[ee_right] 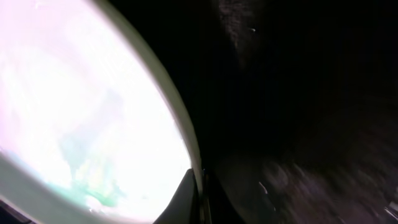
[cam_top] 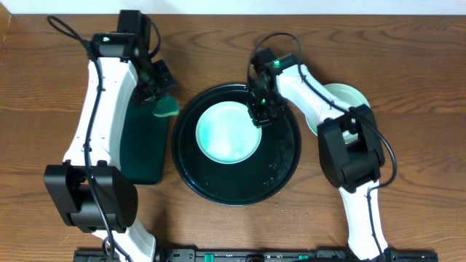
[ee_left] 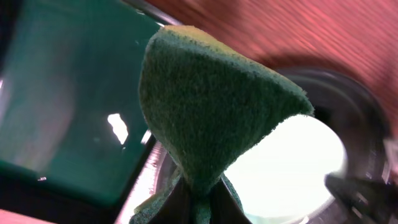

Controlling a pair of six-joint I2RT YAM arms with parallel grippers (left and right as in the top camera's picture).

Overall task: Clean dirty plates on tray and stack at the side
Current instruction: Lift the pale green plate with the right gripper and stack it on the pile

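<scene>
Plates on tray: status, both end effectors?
Left end effector shut on sponge, left of tray. Right end effector pinching plate rim on tray. Second plate aside, right. Nothing blocking.

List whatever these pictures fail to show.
The side plate, overhead: the right arm covers part; stack count unclear.
The centre plate, both wrist views: glare washes out most of its surface.
</scene>
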